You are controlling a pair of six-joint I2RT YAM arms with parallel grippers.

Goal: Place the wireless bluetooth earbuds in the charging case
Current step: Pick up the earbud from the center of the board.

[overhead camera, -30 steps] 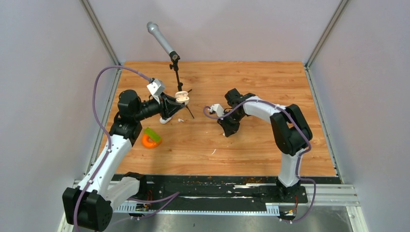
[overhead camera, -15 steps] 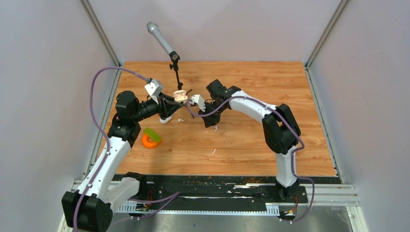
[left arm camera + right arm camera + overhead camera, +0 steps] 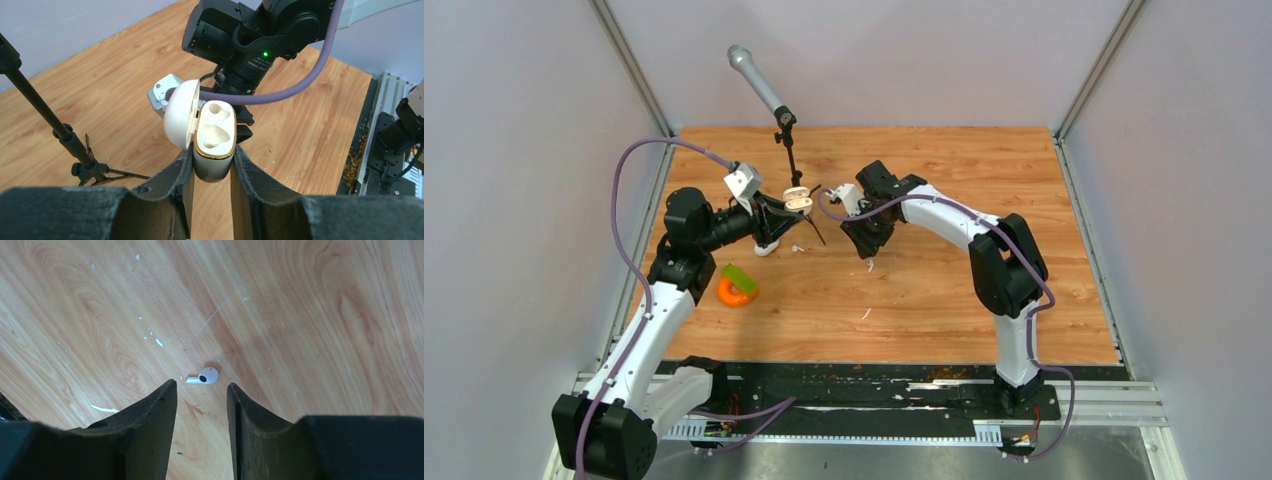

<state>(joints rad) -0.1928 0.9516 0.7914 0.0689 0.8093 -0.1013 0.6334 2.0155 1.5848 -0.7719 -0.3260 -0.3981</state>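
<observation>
My left gripper point(image 3: 212, 167) is shut on the lower half of the white charging case point(image 3: 214, 150), holding it upright above the table. The case's lid point(image 3: 179, 120) hangs open to the left, and both tan sockets look empty. From above, the case point(image 3: 799, 200) sits just left of the right arm's wrist. One white earbud point(image 3: 205, 376) lies on the wood just beyond the tips of my right gripper point(image 3: 200, 385), which is open and holds nothing. That same earbud point(image 3: 869, 264) shows from above as a white speck under the right gripper point(image 3: 864, 245).
A microphone on a black tripod stand point(image 3: 786, 150) stands right behind the case, one leg point(image 3: 75, 145) close to the left fingers. An orange ring with a green block point(image 3: 738, 285) lies near the left arm. A white sliver point(image 3: 865, 314) and small white bits point(image 3: 796, 248) lie on the wood.
The right arm has swung left toward the held case, and its jaws have opened. The left arm and the case have stayed almost still.
</observation>
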